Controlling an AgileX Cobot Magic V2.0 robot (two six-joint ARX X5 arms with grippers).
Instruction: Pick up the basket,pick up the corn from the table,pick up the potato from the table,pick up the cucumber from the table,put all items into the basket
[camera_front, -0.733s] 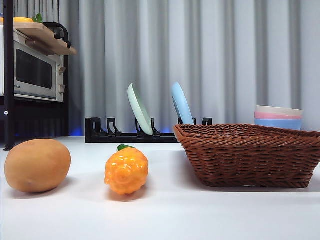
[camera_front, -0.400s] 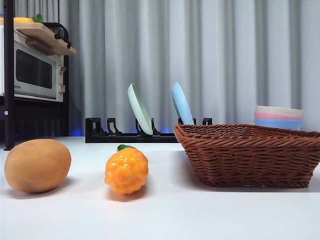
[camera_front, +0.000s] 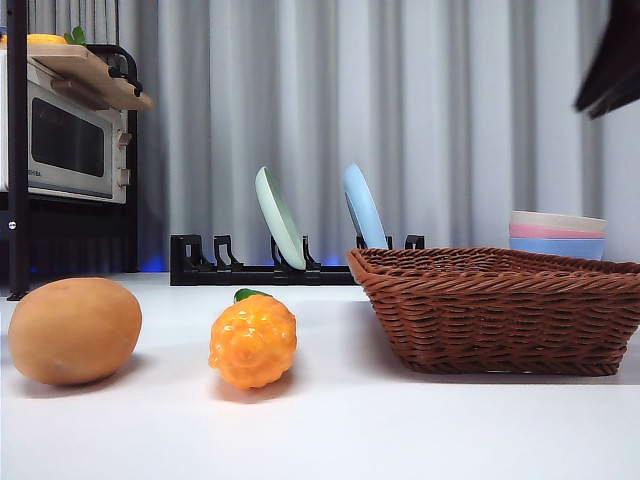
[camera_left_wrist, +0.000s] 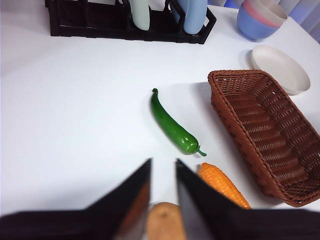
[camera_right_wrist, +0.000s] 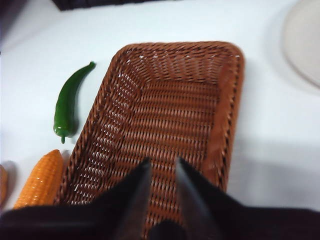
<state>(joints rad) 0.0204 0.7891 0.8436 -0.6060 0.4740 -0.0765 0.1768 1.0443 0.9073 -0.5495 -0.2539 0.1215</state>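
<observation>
Brown wicker fills the lower right of the front view: the basket (camera_front: 505, 310) sits empty on the white table (camera_front: 330, 430). The knobbly orange corn (camera_front: 253, 340) lies left of centre and the tan potato (camera_front: 74, 330) at the far left, neither touching the other. In the left wrist view a green cucumber (camera_left_wrist: 172, 125) lies between the corn and the black dish rack (camera_left_wrist: 125, 22), just beside the basket. The right gripper (camera_right_wrist: 160, 172) hangs above the basket's open interior, its jaws close together with a narrow gap and holding nothing; it shows as a dark tip at the front view's upper right. The left gripper (camera_left_wrist: 162, 177) hovers over the potato, jaws likewise nearly closed and empty. The microwave (camera_front: 65, 140) at upper left carries small lettering too tiny to read.
</observation>
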